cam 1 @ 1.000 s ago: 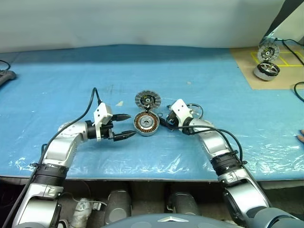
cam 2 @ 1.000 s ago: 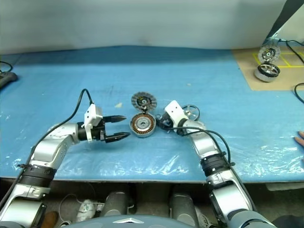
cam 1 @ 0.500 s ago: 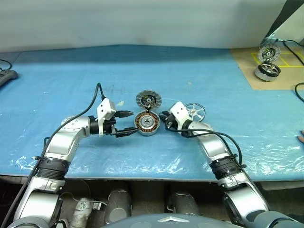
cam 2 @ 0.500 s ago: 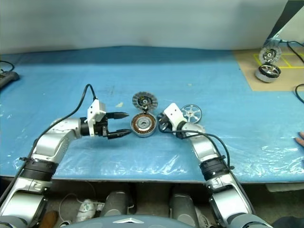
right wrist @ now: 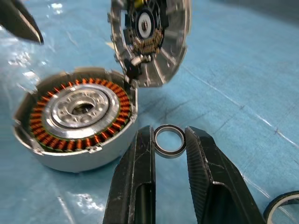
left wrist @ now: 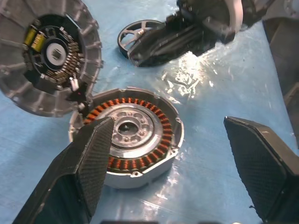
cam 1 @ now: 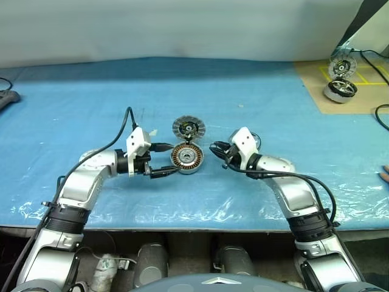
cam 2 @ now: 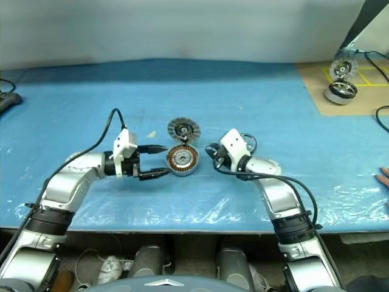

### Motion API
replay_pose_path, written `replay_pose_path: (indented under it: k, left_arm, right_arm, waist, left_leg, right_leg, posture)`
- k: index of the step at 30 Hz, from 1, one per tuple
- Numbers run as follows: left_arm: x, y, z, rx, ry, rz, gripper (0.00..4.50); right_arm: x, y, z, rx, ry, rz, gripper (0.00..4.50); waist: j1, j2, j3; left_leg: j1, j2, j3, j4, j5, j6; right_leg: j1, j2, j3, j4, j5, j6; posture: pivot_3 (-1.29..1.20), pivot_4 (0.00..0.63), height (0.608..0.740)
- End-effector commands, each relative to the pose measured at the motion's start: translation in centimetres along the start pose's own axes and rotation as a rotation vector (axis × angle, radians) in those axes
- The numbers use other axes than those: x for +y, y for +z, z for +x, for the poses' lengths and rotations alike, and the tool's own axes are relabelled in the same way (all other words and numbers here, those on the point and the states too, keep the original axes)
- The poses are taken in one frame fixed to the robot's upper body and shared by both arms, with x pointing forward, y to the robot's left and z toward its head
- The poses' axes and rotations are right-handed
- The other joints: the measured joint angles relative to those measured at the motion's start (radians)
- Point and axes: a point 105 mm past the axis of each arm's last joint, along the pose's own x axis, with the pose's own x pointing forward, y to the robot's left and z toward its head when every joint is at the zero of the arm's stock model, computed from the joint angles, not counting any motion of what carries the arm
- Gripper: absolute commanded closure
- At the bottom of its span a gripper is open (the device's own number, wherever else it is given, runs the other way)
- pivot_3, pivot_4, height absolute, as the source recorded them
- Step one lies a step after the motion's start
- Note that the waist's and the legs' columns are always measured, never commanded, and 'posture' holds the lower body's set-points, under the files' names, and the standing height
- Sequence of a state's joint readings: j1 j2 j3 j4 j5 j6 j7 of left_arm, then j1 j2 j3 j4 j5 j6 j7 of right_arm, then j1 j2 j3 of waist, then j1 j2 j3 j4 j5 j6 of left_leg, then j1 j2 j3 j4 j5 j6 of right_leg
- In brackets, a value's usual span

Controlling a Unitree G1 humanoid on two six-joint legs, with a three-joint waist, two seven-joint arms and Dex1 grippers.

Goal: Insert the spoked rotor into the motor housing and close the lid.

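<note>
The motor housing (cam 1: 187,157) lies open on the blue sheet, copper windings up. Its ribbed lid (cam 1: 189,128) stands tilted back at the far rim, dark hub facing me. My left gripper (cam 1: 172,159) is open just left of the housing, one finger (left wrist: 93,158) in front of its wall. Right of the housing, my right gripper (right wrist: 169,135) is raised off the sheet and shut on a small metal ring (right wrist: 169,140). The spoked rotor (left wrist: 135,33) lies flat behind the right gripper, mostly hidden by the hand in the eye views.
A duplicate motor unit (cam 1: 340,88) stands on a brown board at the back right with cables beside it. A person's hand (cam 1: 385,175) shows at the right edge. A dark object (cam 1: 6,97) lies at the far left. The table's front edge runs just below my arms.
My right gripper has shut on the small ring, then lifted and moved to the right; its hand now covers the rotor. The left gripper has stayed open beside the housing.
</note>
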State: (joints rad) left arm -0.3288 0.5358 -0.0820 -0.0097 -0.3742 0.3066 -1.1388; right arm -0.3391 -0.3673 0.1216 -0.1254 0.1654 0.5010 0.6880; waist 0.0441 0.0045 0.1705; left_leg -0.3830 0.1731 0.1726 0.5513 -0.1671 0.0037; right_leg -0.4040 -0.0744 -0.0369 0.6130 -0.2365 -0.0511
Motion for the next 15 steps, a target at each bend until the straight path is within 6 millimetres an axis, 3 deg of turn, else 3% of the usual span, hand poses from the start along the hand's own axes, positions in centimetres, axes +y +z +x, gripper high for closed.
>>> replay_pose_path:
  k: [1,8,15]
  left_arm:
    - [-0.1,0.7,0.4,-0.044,0.041,0.051,0.47]
    - [0.4,-1.6,1.0,-0.047,0.133,0.038,0.47]
    - [1.1,-1.8,-1.0,-0.044,0.198,0.035,0.47]
  right_arm:
    - [1.0,3.1,0.0,-0.085,0.093,0.016,3.95]
    - [3.1,3.2,2.7,-0.045,0.239,-0.007,3.95]
    - [3.5,1.7,3.8,0.011,0.273,-0.118,3.95]
  waist:
    - [0.001,0.000,0.000]
    - [0.000,0.000,0.000]
    - [0.002,0.000,0.000]
  left_leg:
    - [0.000,0.000,0.000,0.000,0.000,0.000]
    - [0.000,0.000,0.000,0.000,0.000,0.000]
    - [-0.002,0.000,0.000,0.000,0.000,0.000]
  right_leg:
    - [0.000,0.000,0.000,0.000,0.000,0.000]
    - [0.000,0.000,0.000,0.000,0.000,0.000]
    - [-0.001,0.000,0.000,-0.001,0.000,0.000]
  posture:
    - [0.00,0.150,0.740]
    - [0.00,0.150,0.740]
    - [0.00,0.150,0.740]
